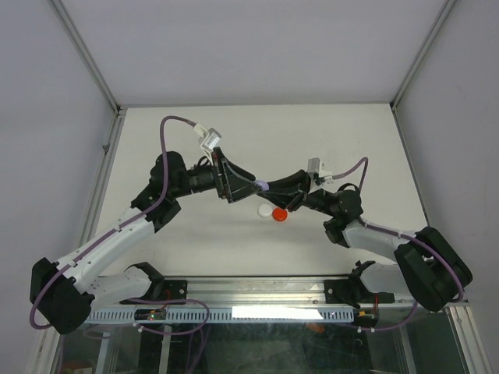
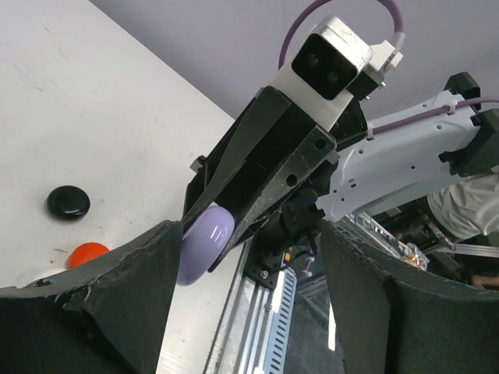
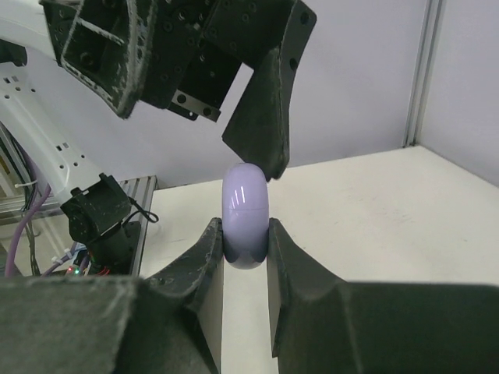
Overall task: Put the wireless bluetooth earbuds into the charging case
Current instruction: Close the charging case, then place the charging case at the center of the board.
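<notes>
Right gripper (image 3: 245, 234) pinched on lilac case (image 3: 245, 199), left gripper (image 2: 249, 269) spread beside it

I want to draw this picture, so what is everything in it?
purple round case: one, lilac, in the right arm's jaws, off the table
red round case: one, red, on the table below the arms
white round case: one, white, beside the red one
black round case: one, black, on the table, apart from the others
table: one, white, under everything
left arm: one, black and white, jaws open by the purple case
right arm: one, black and white, jaws shut on the purple case
</notes>
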Robot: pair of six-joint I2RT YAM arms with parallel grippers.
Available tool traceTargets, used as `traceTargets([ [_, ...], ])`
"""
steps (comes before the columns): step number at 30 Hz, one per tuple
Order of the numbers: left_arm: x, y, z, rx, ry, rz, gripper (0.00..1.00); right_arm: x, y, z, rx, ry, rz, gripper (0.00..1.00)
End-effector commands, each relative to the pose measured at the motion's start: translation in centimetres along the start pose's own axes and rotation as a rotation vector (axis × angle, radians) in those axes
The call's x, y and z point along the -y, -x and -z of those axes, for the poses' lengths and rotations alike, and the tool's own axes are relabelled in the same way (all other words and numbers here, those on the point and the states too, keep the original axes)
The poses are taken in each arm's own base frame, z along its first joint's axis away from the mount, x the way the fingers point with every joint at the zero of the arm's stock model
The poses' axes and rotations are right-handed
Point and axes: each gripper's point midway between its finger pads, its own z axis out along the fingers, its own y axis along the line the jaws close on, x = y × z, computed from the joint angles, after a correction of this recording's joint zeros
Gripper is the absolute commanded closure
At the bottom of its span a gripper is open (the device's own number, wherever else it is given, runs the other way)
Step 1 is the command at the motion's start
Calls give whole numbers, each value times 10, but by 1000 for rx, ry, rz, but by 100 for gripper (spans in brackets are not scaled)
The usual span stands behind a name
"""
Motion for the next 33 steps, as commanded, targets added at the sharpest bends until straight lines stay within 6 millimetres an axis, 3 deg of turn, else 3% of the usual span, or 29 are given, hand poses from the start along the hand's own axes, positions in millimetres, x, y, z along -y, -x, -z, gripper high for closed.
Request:
traceTargets([
  [1, 21, 28, 9, 76, -41, -121, 28, 14, -8, 2, -66, -76, -62, 100],
  [6, -27, 40, 27, 123, 282, -149, 25, 33, -23, 15, -163, -203, -136, 100],
  [13, -91, 49, 88, 182, 761, -218, 20, 60, -52, 53, -327, -440, -273, 100],
  [18, -106, 49, 120, 183, 926, -279, 17, 81, -70, 94, -426, -638, -362, 100],
  [23, -116, 54, 150, 244, 1060, -316, 7, 93, -93, 131, -520, -799, -491, 100],
  [33, -126, 55, 185, 333, 1146, -307, 1, 100, -136, 177, -678, -1023, -669, 98],
])
